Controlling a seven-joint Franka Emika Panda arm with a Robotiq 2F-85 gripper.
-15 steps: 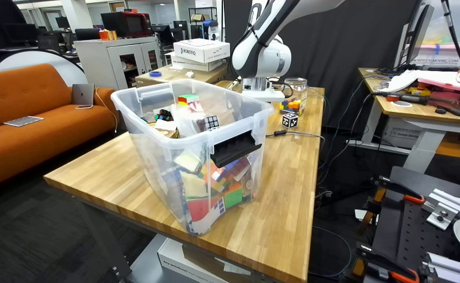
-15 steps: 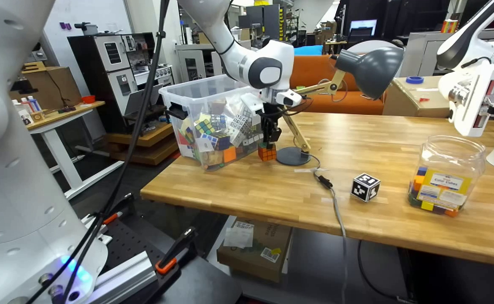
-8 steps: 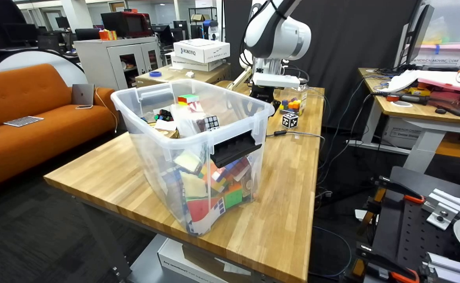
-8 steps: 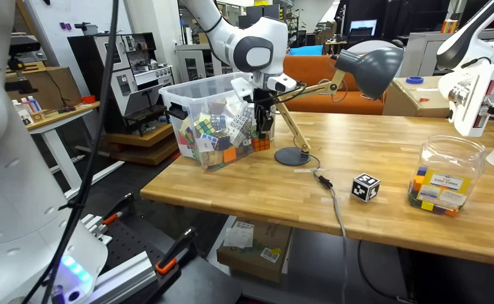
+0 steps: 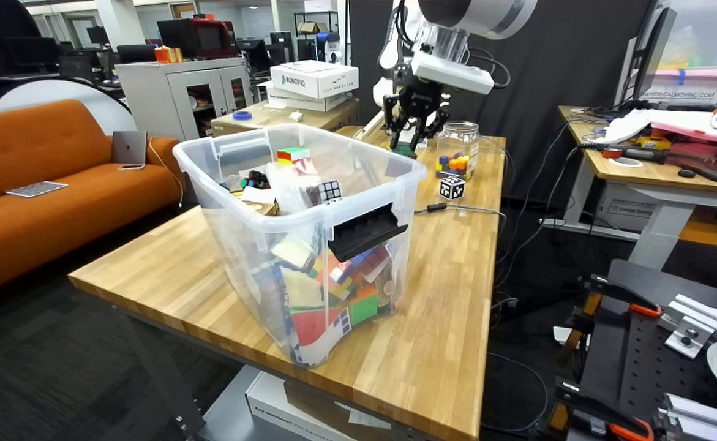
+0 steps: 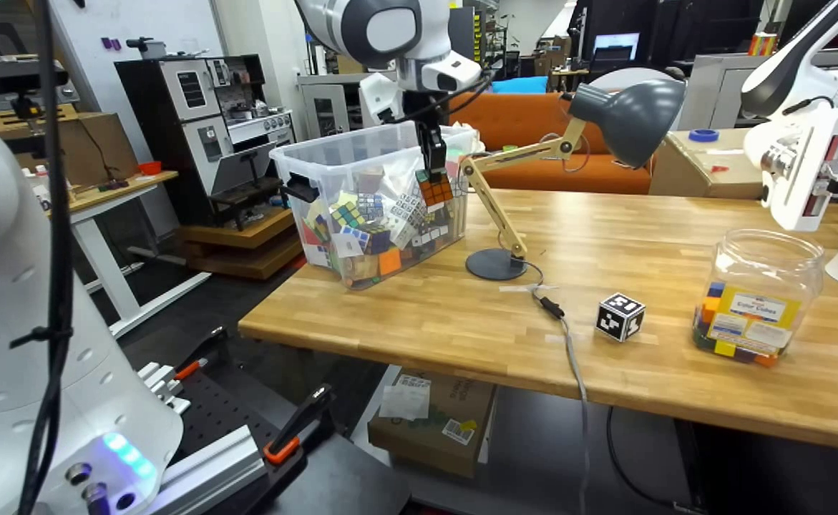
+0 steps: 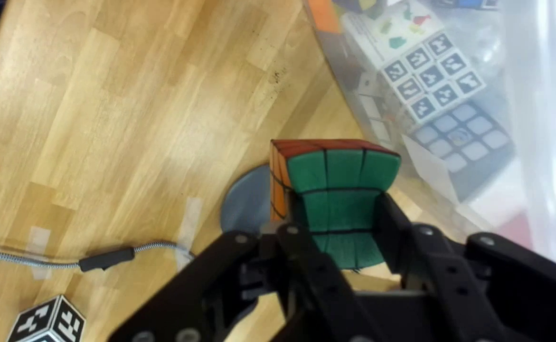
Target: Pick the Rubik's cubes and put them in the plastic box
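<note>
My gripper (image 7: 342, 213) is shut on a Rubik's cube (image 7: 337, 178), with its green face toward the wrist camera and orange and red sides. In both exterior views, the gripper (image 5: 408, 131) (image 6: 433, 161) points down and holds the cube (image 5: 403, 150) (image 6: 436, 192) in the air, slightly tilted. The clear plastic box (image 5: 297, 219) (image 6: 347, 168) (image 7: 539, 118) stands close beside the cube, which hangs outside its wall, near rim height. Several cubes (image 6: 347, 213) show inside the box. A black-and-white patterned cube (image 6: 620, 317) (image 5: 452, 187) (image 7: 47, 320) sits on the table.
A desk lamp with a round base (image 6: 497, 265) and grey head (image 6: 640, 114) stands close to the box. Its cable (image 6: 569, 343) runs over the table edge. A clear jar of coloured blocks (image 6: 758, 286) stands farther along. A white arm (image 6: 812, 164) is behind it.
The cube was at table level between box and lamp base. It has risen off the table in my gripper and tilted. The arm has moved up.
</note>
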